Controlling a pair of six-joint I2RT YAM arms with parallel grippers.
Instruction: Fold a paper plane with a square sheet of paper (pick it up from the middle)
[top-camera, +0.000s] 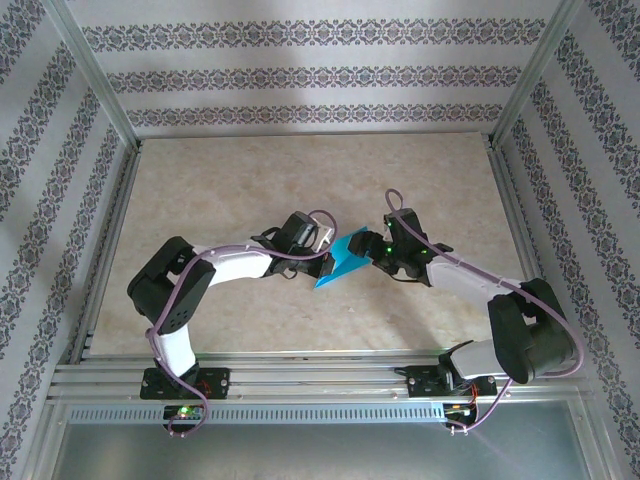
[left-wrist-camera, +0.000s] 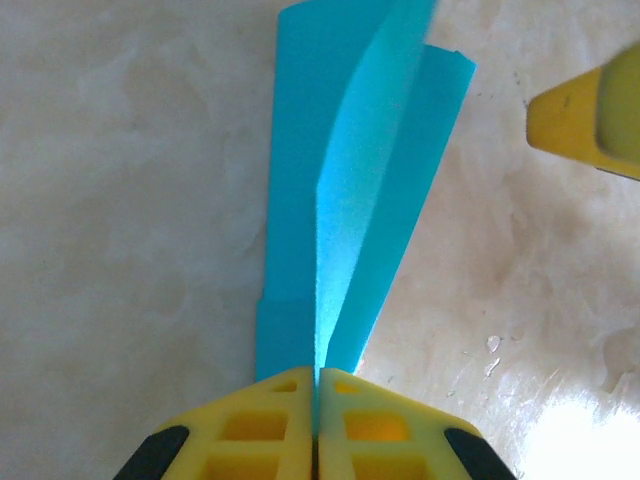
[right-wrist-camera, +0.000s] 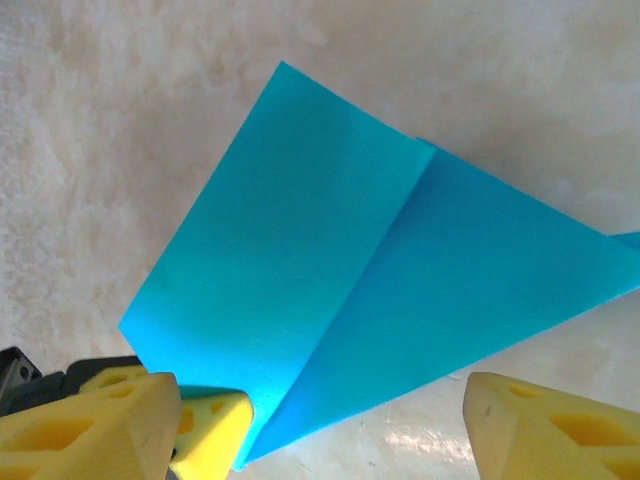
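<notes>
The square sheet of paper (top-camera: 345, 258) is teal-blue and folded into a creased, pointed paper plane shape, held just above the middle of the table. My left gripper (top-camera: 328, 264) is shut on its narrow end; in the left wrist view the yellow fingertips (left-wrist-camera: 285, 400) pinch the central fold and the paper (left-wrist-camera: 350, 200) fans away from them. My right gripper (top-camera: 376, 250) stands open on the paper's right side. In the right wrist view the paper (right-wrist-camera: 380, 290) lies ahead of the open right gripper (right-wrist-camera: 320, 430), touching neither finger.
The marble-patterned tabletop (top-camera: 230, 180) is ringed by an aluminium frame (top-camera: 100, 290) and patterned walls. One right finger (left-wrist-camera: 590, 115) shows at the upper right of the left wrist view. A left fingertip (right-wrist-camera: 210, 435) shows beside the right gripper's left finger.
</notes>
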